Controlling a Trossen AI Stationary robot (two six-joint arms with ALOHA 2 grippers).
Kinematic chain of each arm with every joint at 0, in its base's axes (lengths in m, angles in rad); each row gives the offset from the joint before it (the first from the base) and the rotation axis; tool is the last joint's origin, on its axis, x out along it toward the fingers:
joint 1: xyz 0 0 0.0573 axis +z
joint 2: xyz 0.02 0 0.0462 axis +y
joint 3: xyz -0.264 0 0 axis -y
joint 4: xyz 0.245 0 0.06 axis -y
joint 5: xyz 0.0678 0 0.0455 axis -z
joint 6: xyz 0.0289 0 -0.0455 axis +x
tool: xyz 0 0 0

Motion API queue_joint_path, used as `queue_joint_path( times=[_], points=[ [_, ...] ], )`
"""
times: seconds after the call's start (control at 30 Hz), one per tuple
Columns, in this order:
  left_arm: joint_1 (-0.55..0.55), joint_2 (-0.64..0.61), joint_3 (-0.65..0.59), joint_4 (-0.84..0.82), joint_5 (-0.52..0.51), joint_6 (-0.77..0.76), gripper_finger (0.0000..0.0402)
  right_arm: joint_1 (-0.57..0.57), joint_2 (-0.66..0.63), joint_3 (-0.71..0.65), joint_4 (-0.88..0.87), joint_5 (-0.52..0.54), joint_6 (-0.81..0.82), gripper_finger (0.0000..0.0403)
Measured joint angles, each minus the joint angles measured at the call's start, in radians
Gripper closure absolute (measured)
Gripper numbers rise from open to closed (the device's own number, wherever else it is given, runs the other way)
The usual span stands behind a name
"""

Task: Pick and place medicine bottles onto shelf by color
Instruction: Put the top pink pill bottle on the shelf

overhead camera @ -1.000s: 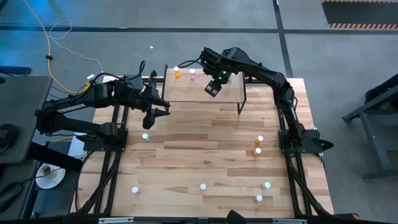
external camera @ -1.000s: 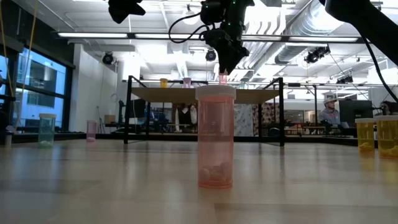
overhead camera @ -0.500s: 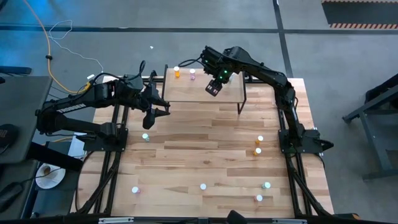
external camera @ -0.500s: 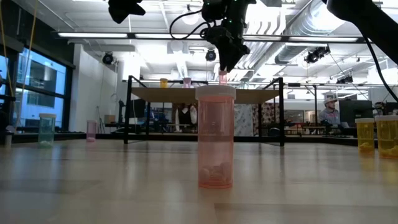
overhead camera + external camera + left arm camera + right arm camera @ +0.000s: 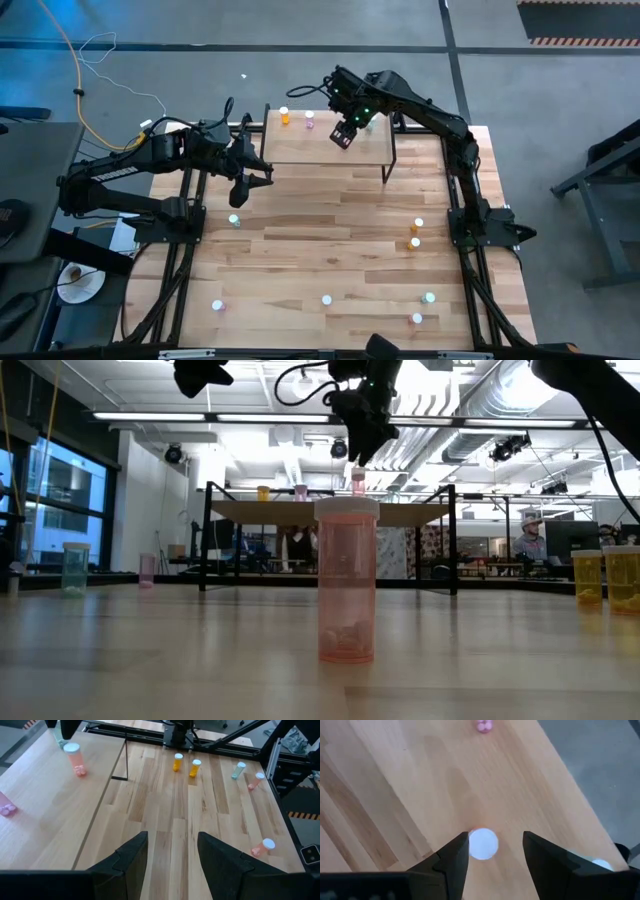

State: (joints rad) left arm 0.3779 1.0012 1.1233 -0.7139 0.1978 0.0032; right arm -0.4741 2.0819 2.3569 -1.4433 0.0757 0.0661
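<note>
The shelf (image 5: pixel 318 147) stands at the table's far side. On it stand an orange medicine bottle (image 5: pixel 285 117), a pink one (image 5: pixel 309 120) and another pink one (image 5: pixel 358 483) with a white cap (image 5: pixel 482 843). My right gripper (image 5: pixel 362 452) hangs open just above that last bottle, fingers pointing down on either side of the cap and clear of it. My left gripper (image 5: pixel 171 852) is open and holds nothing. It hovers off the shelf's left end (image 5: pixel 243 178).
More medicine bottles stand scattered on the table: a teal one (image 5: pixel 234 220) near the left arm, two orange ones (image 5: pixel 178 762) at the right, several along the near edge (image 5: pixel 326 299). A pink bottle (image 5: pixel 347 580) stands close before the low camera. Open tabletop (image 5: pixel 320 235) lies mid-table.
My right gripper has risen straight off the pink bottle on the shelf, staying open. The bottle stays upright where it stood.
</note>
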Motion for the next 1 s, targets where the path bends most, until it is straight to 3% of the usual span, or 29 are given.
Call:
queue_joint_path(
  times=[0.67, 1.0],
  points=[
    [0.000, 0.000, 0.000, -0.030, -0.004, 0.069, 0.0238, 0.068, -0.107, -0.008, -0.064, 0.018, -0.022, 0.0224],
    [0.000, 0.000, 0.000, -0.050, -0.004, 0.072, 0.0238, 0.125, -0.118, -0.175, -0.056, 0.072, 0.004, 0.0224]
  ],
)
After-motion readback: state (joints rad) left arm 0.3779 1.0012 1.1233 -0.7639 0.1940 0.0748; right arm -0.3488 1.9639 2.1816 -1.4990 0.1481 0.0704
